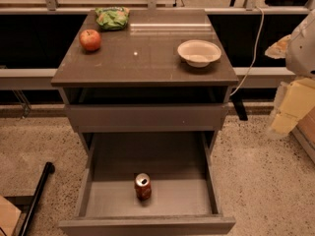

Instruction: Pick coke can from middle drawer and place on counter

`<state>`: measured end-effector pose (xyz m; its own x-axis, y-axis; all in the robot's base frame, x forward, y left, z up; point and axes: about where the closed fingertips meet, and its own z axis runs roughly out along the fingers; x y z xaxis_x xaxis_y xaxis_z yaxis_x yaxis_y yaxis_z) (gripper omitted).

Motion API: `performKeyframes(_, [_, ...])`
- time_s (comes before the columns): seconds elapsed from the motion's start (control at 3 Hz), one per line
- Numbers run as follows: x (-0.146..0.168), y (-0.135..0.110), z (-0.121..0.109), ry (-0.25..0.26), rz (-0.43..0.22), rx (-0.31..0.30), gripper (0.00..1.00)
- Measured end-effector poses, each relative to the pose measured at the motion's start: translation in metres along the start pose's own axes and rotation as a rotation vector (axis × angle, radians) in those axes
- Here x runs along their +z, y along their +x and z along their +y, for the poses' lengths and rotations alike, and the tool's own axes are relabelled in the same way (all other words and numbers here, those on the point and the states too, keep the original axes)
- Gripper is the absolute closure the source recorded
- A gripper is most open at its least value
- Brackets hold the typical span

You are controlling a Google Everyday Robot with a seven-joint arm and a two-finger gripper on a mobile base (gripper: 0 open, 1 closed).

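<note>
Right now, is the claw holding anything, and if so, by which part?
Nothing is held that I can see. The claw is at the view's right edge, beside the cabinet; the coke can stands untouched in the open middle drawer.

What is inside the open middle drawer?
One small red coke can upright on the grey middle drawer's floor, near its front. Rear corners are shadowed. The gripper hangs at right.

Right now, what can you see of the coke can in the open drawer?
The coke can is small, red with a silver top and dark mouth hole. It stands upright on the grey floor of the pulled-out middle drawer, near its front, touching nothing else. The gripper is far away at the view's right edge.
</note>
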<state>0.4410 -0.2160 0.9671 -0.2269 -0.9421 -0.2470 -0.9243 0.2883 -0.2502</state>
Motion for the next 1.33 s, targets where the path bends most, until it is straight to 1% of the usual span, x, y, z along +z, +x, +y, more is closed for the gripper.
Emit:
performKeyframes(0.33, [0.025,0.004,-0.002,0.0,-0.087,0.023,0.0])
performKeyframes(0.67, [0.054,0.004,-0.01,0.007,-0.199,0.032,0.0])
performKeyframes(1.0, [0.082,0.011,-0.019,-0.014,-0.316,0.048,0.0])
performKeyframes(1.33, [0.083,0.008,-0.017,-0.021,-0.321,0.044,0.0])
